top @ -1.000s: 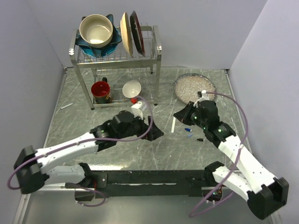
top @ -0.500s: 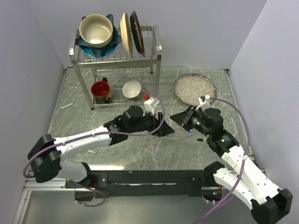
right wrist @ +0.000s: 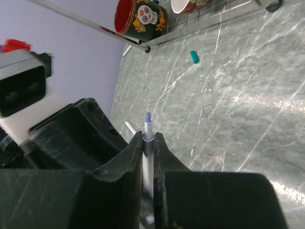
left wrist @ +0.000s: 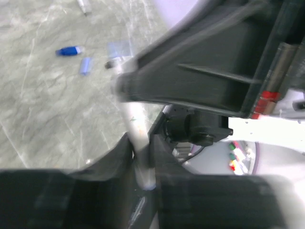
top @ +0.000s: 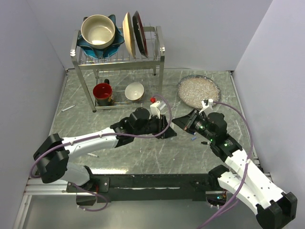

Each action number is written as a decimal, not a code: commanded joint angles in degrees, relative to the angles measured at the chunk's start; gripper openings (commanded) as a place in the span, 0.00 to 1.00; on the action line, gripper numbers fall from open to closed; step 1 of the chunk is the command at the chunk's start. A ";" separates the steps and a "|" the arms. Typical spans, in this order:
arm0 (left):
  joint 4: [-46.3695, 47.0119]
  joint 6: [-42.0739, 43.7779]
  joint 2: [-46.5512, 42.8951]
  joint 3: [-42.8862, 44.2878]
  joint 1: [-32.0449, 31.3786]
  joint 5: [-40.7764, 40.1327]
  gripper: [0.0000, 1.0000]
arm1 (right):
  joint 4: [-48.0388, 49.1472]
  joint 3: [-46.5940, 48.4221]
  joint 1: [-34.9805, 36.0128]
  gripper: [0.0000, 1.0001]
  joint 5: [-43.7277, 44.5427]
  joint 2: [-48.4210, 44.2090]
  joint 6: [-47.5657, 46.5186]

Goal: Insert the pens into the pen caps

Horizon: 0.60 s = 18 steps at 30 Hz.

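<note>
The right gripper (right wrist: 147,139) pinches a blue-tipped pen (right wrist: 147,123), tip pointing out along its nearly closed fingers, the left gripper (left wrist: 140,141) is closing on the barrel (left wrist: 127,107) of the same pen, and the blue cap (left wrist: 69,50) lies on the worktop (top: 143,160) nearer the right arm (top: 238,162).

Bench (right wrist: 257,95): grey-green marble-look slab, polished, glare streaks, fine scratches.
Dish rack (top: 161,45): bare bright metal, tube and wire, shiny.
Skull mug (right wrist: 140,16): glossy glaze, red inside, dark outside.
Bowl (top: 98,31) on the rack: cream glaze, glossy.
Right fingers (right wrist: 119,171): matt black plastic, edges scuffed grey.
Left fingers (left wrist: 112,164): same matt black, blurred.
Blue-tipped pen (right wrist: 148,145): smooth pale plastic barrel, satin.
White pen (left wrist: 136,136): smooth white plastic, a few dirty marks.
Blue cap (left wrist: 69,50), teal cap (right wrist: 194,57): smooth plastic, slight shine.
Left arm shell (top: 88,143), right arm shell (top: 250,167): smooth white plastic, joints matt black.
</note>
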 commanded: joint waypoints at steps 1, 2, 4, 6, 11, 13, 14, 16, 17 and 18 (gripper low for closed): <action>1.16 0.95 0.83 2.06 0.44 4.18 0.02 | 2.14 1.04 0.37 0.04 -0.05 -0.39 -0.31; -0.77 1.31 1.01 2.94 0.53 4.36 0.01 | 1.36 1.57 0.29 0.13 0.30 -0.12 -0.31; -3.06 2.19 0.31 3.39 0.61 1.83 0.01 | -3.82 4.11 0.37 0.43 2.48 0.23 -0.22; -6.48 2.71 -3.01 2.69 0.79 -2.30 0.01 | -11.43 7.00 0.20 0.52 8.69 0.76 0.65; -14.05 3.86 -13.47 0.58 1.84 -14.52 0.01 | -21.23 8.78 -0.76 0.56 22.08 2.16 0.92; -18.70 6.05 -18.75 1.10 1.93 -16.29 0.01 | -24.66 7.90 -2.78 0.56 24.90 3.30 2.49; -20.37 6.93 -20.42 2.06 1.93 -18.38 0.01 | -25.63 7.47 -3.75 0.55 25.08 4.61 4.59; -25.89 9.21 -24.82 3.29 1.93 -20.94 0.01 | -27.65 6.23 -6.38 0.51 24.65 7.51 6.45; -27.66 10.09 -26.22 4.26 1.93 -23.13 0.01 | -28.18 5.97 -7.26 0.49 24.30 8.66 8.02; -29.16 11.93 -28.76 4.70 2.02 -24.02 0.01 | -29.40 5.88 -8.23 0.47 23.69 9.80 8.56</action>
